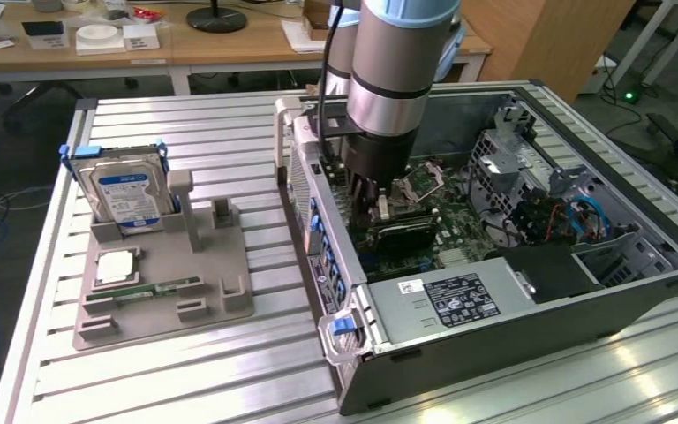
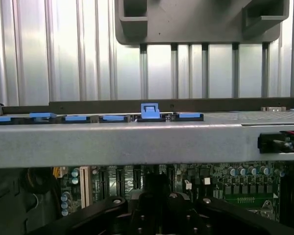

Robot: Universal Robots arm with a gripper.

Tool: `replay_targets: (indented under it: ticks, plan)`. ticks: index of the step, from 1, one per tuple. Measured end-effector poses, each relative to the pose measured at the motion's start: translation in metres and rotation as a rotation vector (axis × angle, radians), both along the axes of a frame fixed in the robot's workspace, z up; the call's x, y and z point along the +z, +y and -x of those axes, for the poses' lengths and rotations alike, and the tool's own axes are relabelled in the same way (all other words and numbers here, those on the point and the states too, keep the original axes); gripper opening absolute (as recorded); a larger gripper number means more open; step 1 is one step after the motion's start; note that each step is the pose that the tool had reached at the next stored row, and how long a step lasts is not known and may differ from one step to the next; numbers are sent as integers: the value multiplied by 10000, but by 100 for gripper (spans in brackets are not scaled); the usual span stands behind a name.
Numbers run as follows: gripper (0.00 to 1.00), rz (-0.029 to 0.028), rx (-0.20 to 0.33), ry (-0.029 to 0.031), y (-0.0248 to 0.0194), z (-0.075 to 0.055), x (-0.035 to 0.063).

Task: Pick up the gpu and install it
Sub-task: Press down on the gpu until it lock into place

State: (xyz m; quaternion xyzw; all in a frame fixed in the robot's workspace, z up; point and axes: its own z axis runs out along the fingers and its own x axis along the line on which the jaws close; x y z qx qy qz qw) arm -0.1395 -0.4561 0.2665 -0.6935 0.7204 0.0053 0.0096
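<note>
Inside the open computer case (image 1: 621,296), down over the motherboard (image 1: 457,225): jaws (image 1: 377,208) just above the gpu (image 1: 404,236), which stands on edge (apparently seated). Jaw opening: shut. Grip: cannot tell. Well apart on the surface (image 1: 198,371), hard drive (image 1: 127,196) upright in the grey fixture (image 1: 215,265).

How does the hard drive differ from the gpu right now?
The hard drive is silver with a blue-white label; the gpu is dark. The hard drive stands upright in the grey holder on the table; the gpu is inside the computer case, below the hand.
</note>
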Motion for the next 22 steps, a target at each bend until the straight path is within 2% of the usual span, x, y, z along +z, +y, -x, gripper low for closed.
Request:
replay_targets:
  ticks: [12, 14, 17, 20, 22]
  plan:
    - [11, 1, 0, 2, 1, 1, -48]
    - [11, -19, 0, -13, 3, -1, -31]
    - [11, -3, 0, 0, 1, 0, 62]
    - [11, -3, 3, 1, 1, -11, 68]
    - [11, -1, 0, 2, 1, -63, 67]
